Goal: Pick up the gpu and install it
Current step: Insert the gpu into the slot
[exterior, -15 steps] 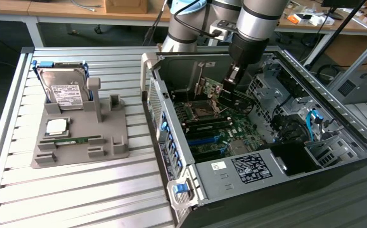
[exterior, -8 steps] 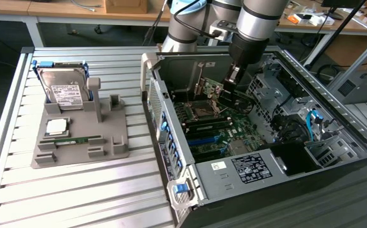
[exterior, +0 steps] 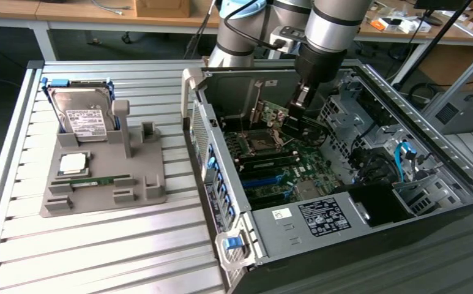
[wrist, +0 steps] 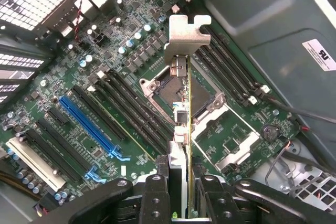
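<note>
In the wrist view my gripper [wrist: 181, 184] is shut on the gpu [wrist: 184, 103], a thin green card seen edge-on with its silver bracket [wrist: 186, 35] at the far end. The card hangs above the motherboard [wrist: 105, 56], over the empty CPU socket [wrist: 163, 90] and beside the black memory slots. A long blue slot [wrist: 86, 121] lies off to one side of the card. In the exterior view the gripper [exterior: 296, 111] reaches down into the open computer case [exterior: 432, 153], with the gpu [exterior: 273, 115] held near the case's back wall.
To the exterior view's left, a grey fixture [exterior: 97, 190] on the slatted table holds a hard drive [exterior: 85, 116], a CPU chip [exterior: 73, 162] and a memory stick [exterior: 97, 182]. Drive cages and blue cables [exterior: 401, 160] crowd the case's right side.
</note>
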Action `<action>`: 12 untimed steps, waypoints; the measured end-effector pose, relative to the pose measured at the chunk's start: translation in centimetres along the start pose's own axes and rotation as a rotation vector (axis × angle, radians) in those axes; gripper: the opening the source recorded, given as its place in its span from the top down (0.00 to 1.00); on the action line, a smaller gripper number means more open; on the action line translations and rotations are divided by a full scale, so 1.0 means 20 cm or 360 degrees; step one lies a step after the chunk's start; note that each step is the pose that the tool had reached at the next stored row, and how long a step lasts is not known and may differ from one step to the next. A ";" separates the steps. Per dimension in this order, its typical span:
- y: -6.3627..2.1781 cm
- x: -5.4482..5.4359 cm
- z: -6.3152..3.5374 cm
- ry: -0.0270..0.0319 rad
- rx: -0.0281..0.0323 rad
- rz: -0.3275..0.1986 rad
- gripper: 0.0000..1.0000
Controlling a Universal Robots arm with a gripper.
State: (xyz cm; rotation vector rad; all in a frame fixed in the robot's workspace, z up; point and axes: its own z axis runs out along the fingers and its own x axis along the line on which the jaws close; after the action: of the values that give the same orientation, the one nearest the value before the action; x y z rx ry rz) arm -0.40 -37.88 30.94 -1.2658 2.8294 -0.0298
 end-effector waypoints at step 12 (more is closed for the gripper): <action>0.000 0.00 0.000 -0.00020 -0.00018 -0.0060 0.73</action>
State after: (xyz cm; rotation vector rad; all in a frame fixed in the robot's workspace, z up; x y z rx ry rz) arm -0.40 -37.88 30.94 -1.3187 2.8048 -0.0286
